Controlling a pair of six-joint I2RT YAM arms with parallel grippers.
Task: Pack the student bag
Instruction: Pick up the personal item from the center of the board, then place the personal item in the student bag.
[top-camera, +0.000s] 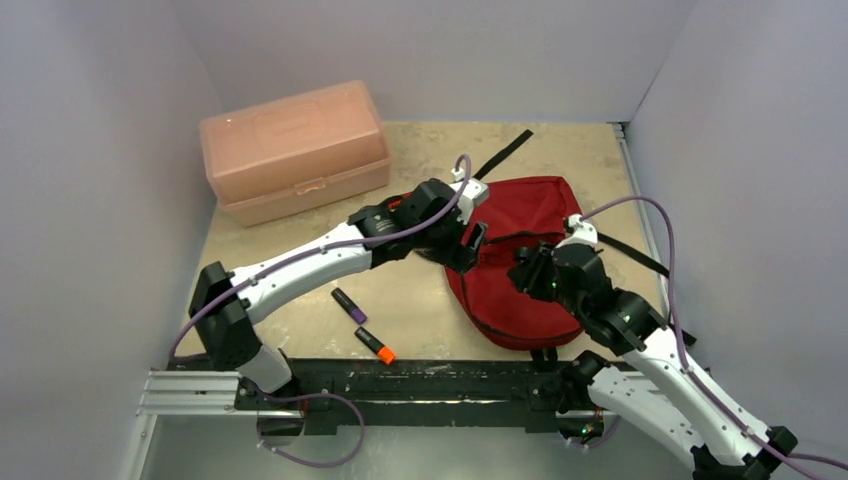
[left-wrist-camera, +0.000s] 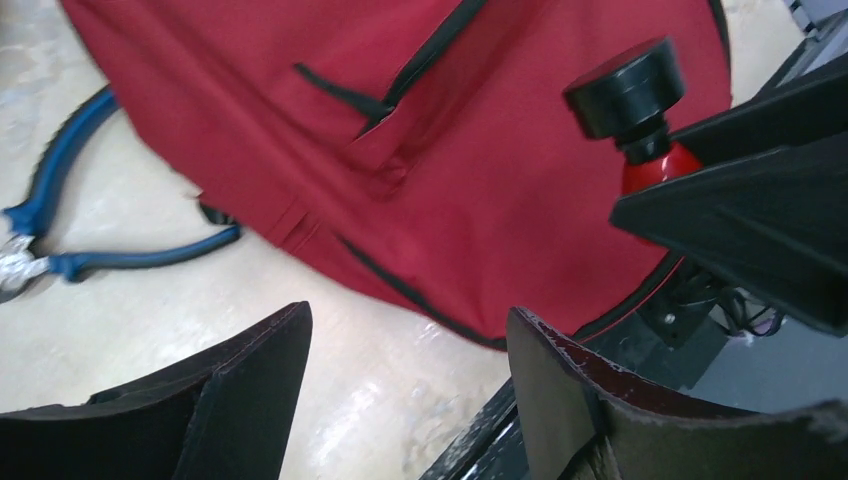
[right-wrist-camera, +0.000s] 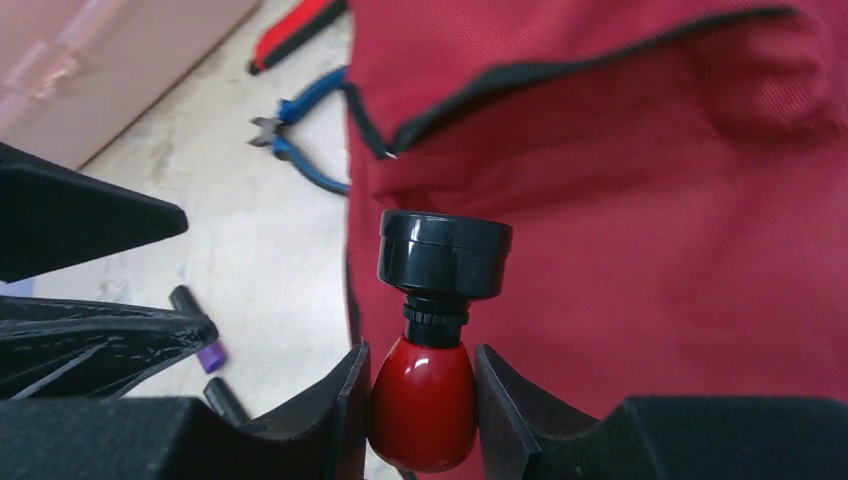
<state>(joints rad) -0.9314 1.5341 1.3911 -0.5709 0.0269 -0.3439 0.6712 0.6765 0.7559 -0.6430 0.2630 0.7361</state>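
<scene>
Student bag (top-camera: 520, 260), we count one, lies just beneath both grippers. We count also two markers (top-camera: 349, 305), one pink box (top-camera: 295, 150) and one pliers (right-wrist-camera: 300, 135). Our right gripper (right-wrist-camera: 425, 385) clamps one red bottle (right-wrist-camera: 424, 405); our left gripper (left-wrist-camera: 410, 350) stands wide apart, holding nothing.

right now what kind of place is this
Probably a robot lab test cell, not a classroom: plain pale walls box in one tabletop, two arms are bolted to a metal rail, and the red backpack and pink plastic box look like staged props.
</scene>
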